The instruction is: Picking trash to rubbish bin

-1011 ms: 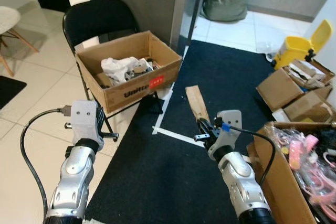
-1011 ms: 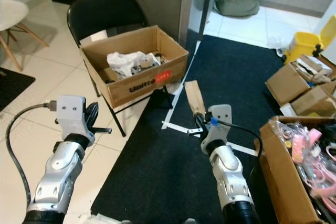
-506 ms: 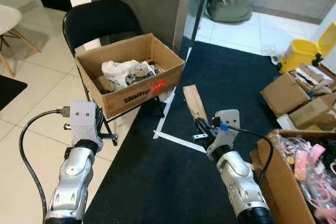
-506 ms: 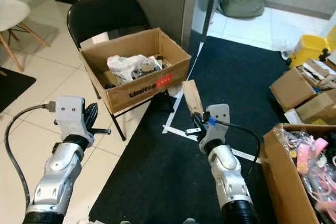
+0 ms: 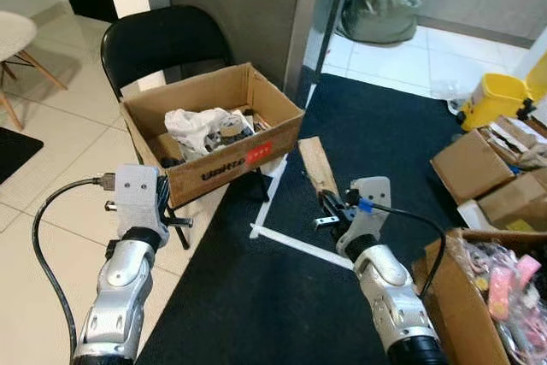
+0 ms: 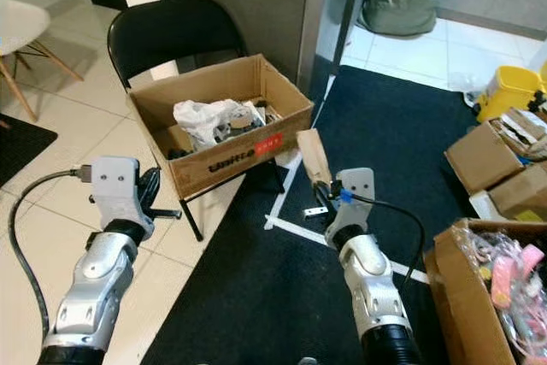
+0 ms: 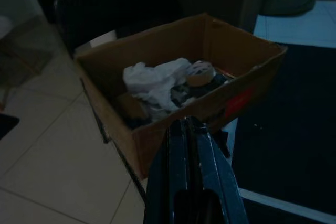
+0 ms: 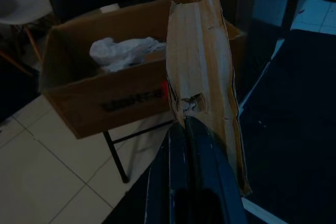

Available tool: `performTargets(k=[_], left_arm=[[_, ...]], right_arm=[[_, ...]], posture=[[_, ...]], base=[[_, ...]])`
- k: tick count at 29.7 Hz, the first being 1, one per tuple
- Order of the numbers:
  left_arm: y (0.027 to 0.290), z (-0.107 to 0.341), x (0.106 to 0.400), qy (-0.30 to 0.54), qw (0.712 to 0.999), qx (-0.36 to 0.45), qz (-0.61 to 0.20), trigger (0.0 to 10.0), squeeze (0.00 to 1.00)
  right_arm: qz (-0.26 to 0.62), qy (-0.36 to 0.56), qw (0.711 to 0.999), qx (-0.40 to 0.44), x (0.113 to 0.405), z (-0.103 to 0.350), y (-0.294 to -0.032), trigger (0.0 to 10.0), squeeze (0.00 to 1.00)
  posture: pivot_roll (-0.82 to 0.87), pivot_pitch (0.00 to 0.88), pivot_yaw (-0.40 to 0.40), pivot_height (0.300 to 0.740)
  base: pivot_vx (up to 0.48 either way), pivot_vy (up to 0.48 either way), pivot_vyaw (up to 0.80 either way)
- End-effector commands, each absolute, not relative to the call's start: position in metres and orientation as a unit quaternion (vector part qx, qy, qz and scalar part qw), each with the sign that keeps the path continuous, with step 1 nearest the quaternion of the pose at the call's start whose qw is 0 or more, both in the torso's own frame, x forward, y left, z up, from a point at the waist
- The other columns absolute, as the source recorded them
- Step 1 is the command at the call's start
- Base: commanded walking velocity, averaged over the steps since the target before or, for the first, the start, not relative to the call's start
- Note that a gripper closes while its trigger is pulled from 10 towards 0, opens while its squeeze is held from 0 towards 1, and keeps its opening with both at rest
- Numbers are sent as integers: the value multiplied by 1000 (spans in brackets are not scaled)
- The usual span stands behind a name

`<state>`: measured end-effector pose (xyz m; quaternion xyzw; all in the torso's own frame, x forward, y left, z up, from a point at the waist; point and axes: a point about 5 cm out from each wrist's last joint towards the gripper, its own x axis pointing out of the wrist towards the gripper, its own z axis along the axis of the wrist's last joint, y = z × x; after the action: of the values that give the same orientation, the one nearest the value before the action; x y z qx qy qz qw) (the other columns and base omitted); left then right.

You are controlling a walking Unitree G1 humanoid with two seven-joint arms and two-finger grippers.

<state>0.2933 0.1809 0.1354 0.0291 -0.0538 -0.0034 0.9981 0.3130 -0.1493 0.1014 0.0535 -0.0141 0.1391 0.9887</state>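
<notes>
Room: pale tiled floor (image 5: 51, 168) met a dark carpet (image 5: 385, 134); white tape line (image 5: 299, 245) ran across the carpet; yellow bin (image 5: 500, 96) and loose cartons (image 5: 479, 160) stood well off to the right
Rubbish bin: open cardboard box (image 5: 218, 138) sat on the seat of a black folding chair (image 5: 154, 40), raised so the arms could reach it without bending; white crumpled bag (image 5: 192, 119) and other scraps already lay inside
Trash: torn cardboard strip (image 8: 202, 77), held by its lower end so its length stood up ahead of the wrist, just beside the box's near corner but not over it
Right gripper (image 5: 329, 203): fingers together, clamped on the strip; arm extended toward the box, probably mid-carry
Left gripper (image 7: 189, 129): fingers together, nothing between them; it hovered in front of the box, seemingly idle
Remaining, I judged: bring the strip over the opening; let go
</notes>
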Motion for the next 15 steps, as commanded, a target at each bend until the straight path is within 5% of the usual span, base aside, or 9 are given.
performTargets(k=[1,15], left_arm=[[179,131,292,-46,998,33,-7,10000,0],[180,131,291,-46,998,34,-6,10000,0]], right_arm=[[133,-7,990,55,311,97,-153,10000,0],[133,-7,989,58,311,97,-152,10000,0]], posture=[[51,109,-39,740],[49,113,-41,740]], base=[[270,0,0],[267,0,0]])
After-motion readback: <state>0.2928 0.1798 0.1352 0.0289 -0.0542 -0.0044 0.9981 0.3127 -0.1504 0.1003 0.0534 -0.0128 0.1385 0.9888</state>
